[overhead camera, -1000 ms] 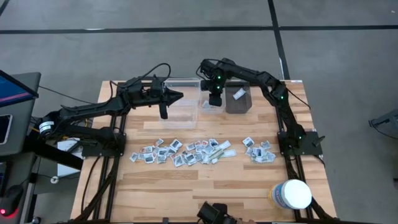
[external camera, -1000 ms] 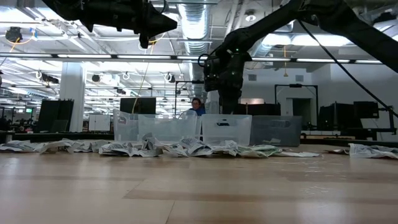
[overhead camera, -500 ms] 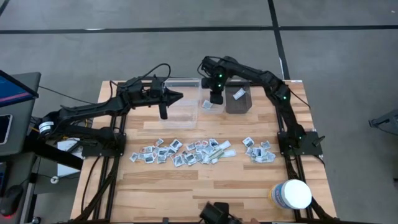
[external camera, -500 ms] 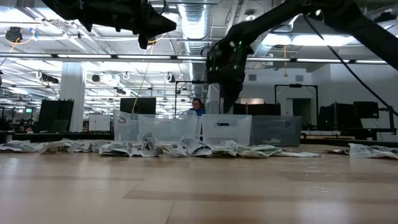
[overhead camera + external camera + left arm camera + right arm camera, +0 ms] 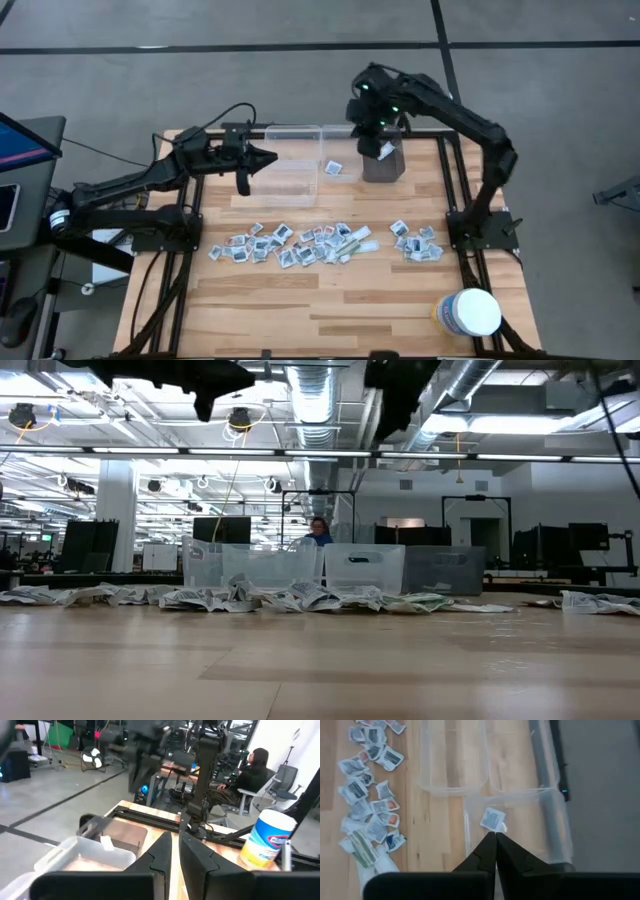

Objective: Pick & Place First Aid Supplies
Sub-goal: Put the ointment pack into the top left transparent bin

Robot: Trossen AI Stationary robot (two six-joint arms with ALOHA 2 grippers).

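— Start at the right gripper [image 5: 495, 836]. What are its fingers [image 5: 485, 851] doing?

— Pressed together, tip to tip, with nothing between them. From overhead the right gripper hangs above the far bins, over the dark bin [image 5: 383, 160]. Straight below it in the wrist view, one square packet [image 5: 493, 819] lies flat on the floor of the middle clear bin [image 5: 555, 825].

— And the left gripper [image 5: 174, 836]?

— High over the far left of the tabletop [image 5: 380, 300], beside the left clear bin [image 5: 290, 165]. Its fingers [image 5: 161, 855] show only a thin slit between them, empty as far as I can see.

— So where's the rest of the supplies?

— Scattered in a band across the middle of the tabletop: a big heap of packets [image 5: 290, 243], a longer pale wrapper [image 5: 356, 244] at its edge, and a smaller cluster [image 5: 417, 241] nearer the right arm's base. A white tub [image 5: 468, 313] stands by the near right corner.

— What could go wrong from here?

— The packets overlap. I'd guess fingers coming down on that heap could pinch two at once, or skid off a flat one and shove its neighbours about. They look light, so one might cling to a finger over the bin. And both arms work near the same bins, so they could crowd each other.
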